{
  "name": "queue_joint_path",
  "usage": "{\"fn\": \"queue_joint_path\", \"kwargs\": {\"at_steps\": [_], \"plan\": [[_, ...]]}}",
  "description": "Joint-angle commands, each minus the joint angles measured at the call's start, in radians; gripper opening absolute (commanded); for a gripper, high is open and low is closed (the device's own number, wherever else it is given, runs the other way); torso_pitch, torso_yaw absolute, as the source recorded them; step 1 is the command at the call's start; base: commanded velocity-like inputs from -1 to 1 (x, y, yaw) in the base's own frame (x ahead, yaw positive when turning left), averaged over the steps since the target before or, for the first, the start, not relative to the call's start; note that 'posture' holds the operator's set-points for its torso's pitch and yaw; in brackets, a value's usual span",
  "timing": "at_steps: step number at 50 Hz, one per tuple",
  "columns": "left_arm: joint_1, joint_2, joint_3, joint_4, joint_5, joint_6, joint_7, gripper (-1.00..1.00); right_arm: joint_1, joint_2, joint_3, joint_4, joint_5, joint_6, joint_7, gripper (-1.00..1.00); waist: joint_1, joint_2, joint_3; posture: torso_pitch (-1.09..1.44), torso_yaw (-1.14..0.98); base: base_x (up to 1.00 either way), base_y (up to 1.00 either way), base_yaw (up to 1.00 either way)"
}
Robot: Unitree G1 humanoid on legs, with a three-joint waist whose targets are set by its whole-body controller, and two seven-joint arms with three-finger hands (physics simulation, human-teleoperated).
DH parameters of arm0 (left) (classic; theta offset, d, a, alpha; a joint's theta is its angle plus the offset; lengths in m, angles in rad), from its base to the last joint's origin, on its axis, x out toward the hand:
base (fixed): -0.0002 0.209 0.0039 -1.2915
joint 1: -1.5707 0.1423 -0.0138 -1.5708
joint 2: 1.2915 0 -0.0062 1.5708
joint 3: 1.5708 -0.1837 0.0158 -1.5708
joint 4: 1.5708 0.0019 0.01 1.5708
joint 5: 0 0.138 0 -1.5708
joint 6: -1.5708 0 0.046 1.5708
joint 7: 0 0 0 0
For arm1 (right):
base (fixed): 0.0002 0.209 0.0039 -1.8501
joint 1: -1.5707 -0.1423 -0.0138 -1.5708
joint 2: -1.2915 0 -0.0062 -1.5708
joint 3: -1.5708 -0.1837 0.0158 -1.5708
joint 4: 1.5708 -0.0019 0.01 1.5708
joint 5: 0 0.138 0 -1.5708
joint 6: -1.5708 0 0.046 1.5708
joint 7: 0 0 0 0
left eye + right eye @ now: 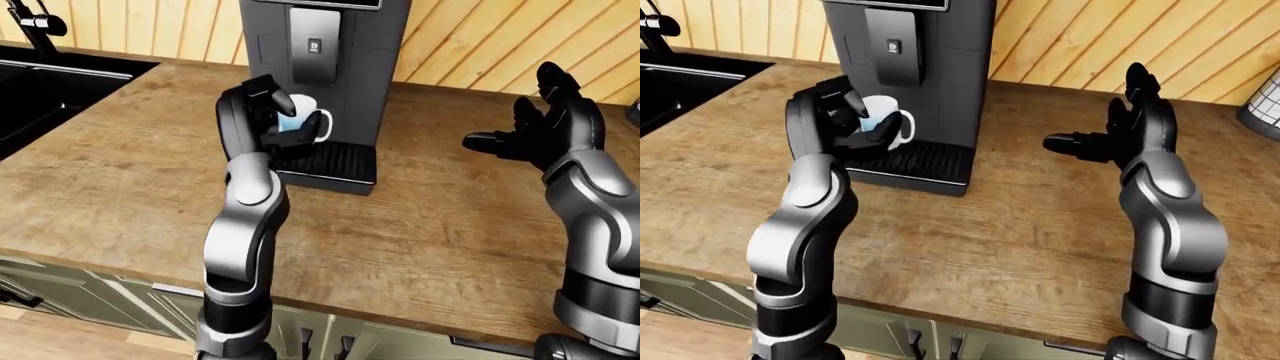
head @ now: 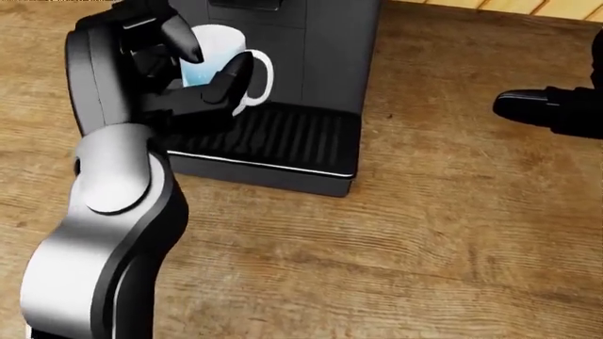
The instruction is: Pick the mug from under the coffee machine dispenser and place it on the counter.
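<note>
The left hand [image 2: 189,78] grips the white mug [image 2: 221,67] above the drip tray of the coffee machine [image 2: 311,56]; the right hand [image 1: 1120,135] is spread open.

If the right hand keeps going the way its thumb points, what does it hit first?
Probably the coffee machine: the right hand is open, thumb aimed toward view left, with bare counter between. Depth is uncertain.

Colours at the coffee corner
White mug [image 2: 218,60] with pale blue lower outside; dark grey coffee machine [image 1: 345,67]; brown wood-grain counter [image 1: 430,225]; black-and-silver arms.
</note>
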Motion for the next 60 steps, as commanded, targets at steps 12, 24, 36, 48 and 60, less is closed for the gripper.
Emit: {"fn": "queue_joint_path", "kwargs": {"at_steps": [12, 24, 36, 48, 60], "plan": [[0.073, 0.098, 0.047, -0.214, -0.038, 0.059, -0.163, -1.0, -0.029, -0.015, -0.013, -0.041, -0.006, -0.024, 0.002, 1.0, 0.0, 0.004, -0.026, 0.0, 0.0, 0.0, 0.0, 0.0], [0.117, 0.176, 0.132, -0.256, -0.119, 0.103, -0.246, -1.0, -0.032, -0.018, -0.015, -0.036, -0.003, -0.021, -0.001, 1.0, 0.001, 0.01, -0.027, 0.0, 0.0, 0.0, 0.0, 0.0], [0.292, 0.186, 0.15, -0.471, -0.197, 0.147, -0.334, -1.0, -0.034, -0.018, -0.013, -0.038, -0.006, -0.019, 0.002, 1.0, -0.002, 0.017, -0.026, 0.0, 0.0, 0.0, 0.0, 0.0], [0.36, 0.179, 0.166, -0.58, -0.273, 0.182, -0.361, -1.0, -0.037, -0.022, -0.014, -0.036, -0.007, -0.019, 0.005, 1.0, 0.001, 0.021, -0.027, 0.0, 0.0, 0.0, 0.0, 0.0], [0.477, 0.178, 0.128, -0.601, -0.249, 0.124, -0.43, -1.0, -0.038, -0.023, -0.015, -0.042, -0.006, -0.011, 0.005, 1.0, 0.001, 0.021, -0.027, 0.0, 0.0, 0.0, 0.0, 0.0]]}}
